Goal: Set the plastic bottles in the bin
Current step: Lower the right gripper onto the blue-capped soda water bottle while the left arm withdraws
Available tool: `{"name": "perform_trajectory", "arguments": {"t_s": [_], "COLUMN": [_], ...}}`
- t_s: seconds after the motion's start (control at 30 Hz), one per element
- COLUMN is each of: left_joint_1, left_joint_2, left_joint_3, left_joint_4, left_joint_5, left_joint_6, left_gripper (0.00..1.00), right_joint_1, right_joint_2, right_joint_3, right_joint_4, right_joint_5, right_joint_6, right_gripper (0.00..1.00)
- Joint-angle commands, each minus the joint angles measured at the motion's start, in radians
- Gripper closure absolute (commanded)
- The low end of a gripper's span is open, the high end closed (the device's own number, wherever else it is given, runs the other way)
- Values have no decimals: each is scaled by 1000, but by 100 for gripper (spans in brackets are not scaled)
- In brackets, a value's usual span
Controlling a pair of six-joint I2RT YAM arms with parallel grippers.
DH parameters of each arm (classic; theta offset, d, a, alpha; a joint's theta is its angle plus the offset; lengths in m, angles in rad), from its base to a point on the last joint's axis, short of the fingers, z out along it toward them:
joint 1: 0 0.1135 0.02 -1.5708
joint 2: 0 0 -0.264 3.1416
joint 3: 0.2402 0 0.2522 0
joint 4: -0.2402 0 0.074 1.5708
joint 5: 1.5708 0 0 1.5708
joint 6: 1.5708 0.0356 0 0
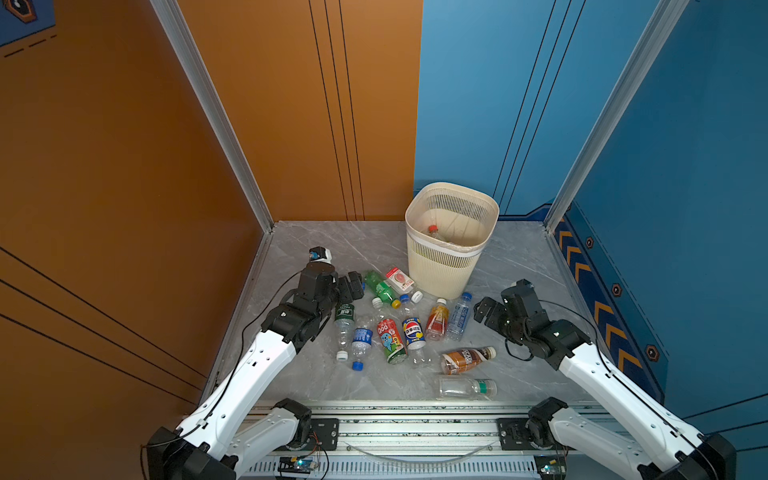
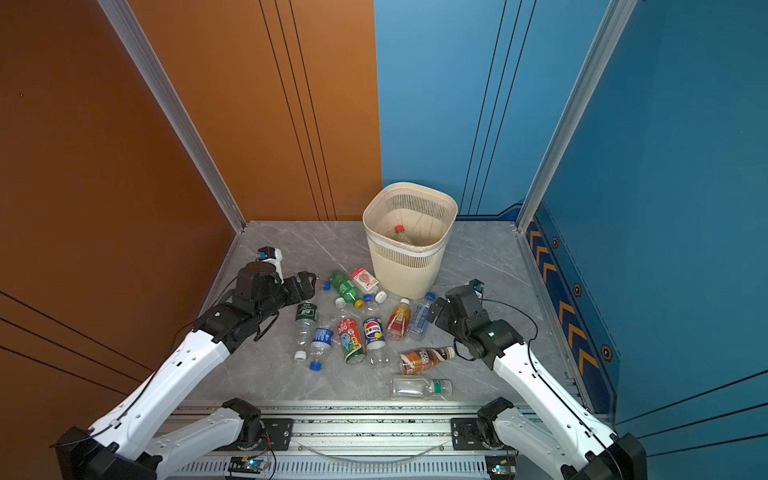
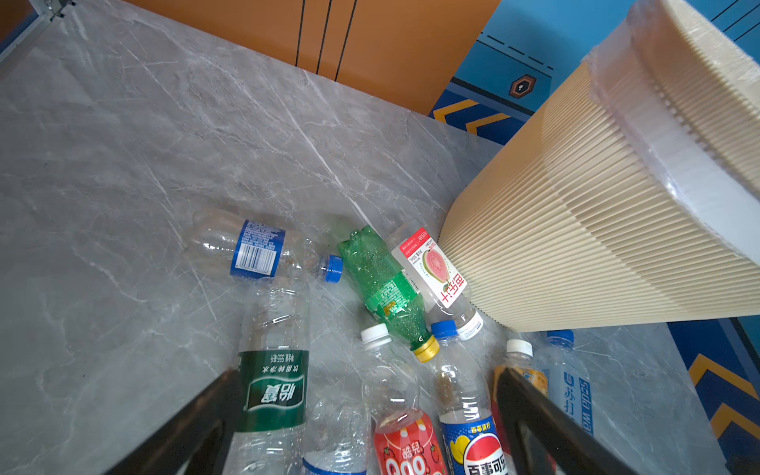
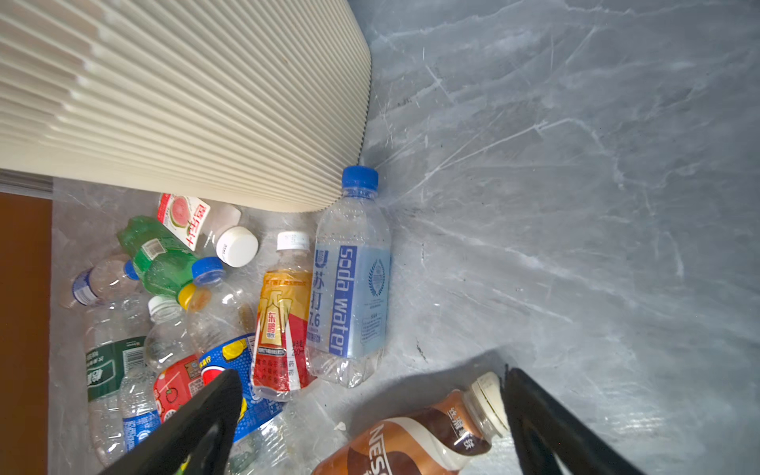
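Observation:
Several plastic bottles lie on the grey marble table (image 1: pixel 316 249) in front of the cream slatted bin (image 1: pixel 451 249). One red-capped bottle (image 1: pixel 433 230) lies inside the bin. My left gripper (image 1: pixel 353 286) is open at the left edge of the pile, above the green-label water bottle (image 3: pixel 273 386) and the red-label bottle (image 3: pixel 405 448). My right gripper (image 1: pixel 482 309) is open to the right of the soda water bottle (image 4: pixel 351 296). In the right wrist view the brown coffee bottle (image 4: pixel 415 440) lies between the open fingers (image 4: pixel 534 415). Neither gripper holds anything.
A green bottle (image 1: pixel 380 289) and a guava-label bottle (image 1: pixel 401 280) lie against the bin's foot. A clear bottle with a green band (image 1: pixel 467 387) lies near the front rail (image 1: pixel 415 428). Orange and blue walls close in the back and sides.

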Motion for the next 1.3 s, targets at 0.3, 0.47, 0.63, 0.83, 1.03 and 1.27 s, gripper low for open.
{"name": "perform_trajectory", "arguments": {"t_s": [0.3, 0.47, 0.63, 0.83, 1.03, 1.27], "left_joint_1": [64, 85, 110, 137, 153, 169], "left_joint_2": [-105, -135, -155, -169, -176, -180], "left_joint_3": [-79, -99, -107, -121, -127, -128], "left_joint_4": [-73, -97, -121, -127, -128, -134], "left_joint_5": [21, 26, 31, 48, 58, 70], "left_joint_6": [-40, -51, -52, -63, -71, -75], "left_gripper": [2, 2, 2, 2, 2, 2], "right_joint_1": [110, 105, 103, 103, 99, 95], "right_joint_2": [256, 349, 442, 499, 525, 580], "right_joint_3": [34, 43, 58, 57, 45, 40], "right_joint_4": [167, 239, 289, 314, 336, 370], "right_joint_5": [85, 78, 56, 70, 102, 102], "right_joint_6": [71, 58, 58, 76, 88, 108], "right_gripper": [0, 2, 11, 21, 24, 28]}}
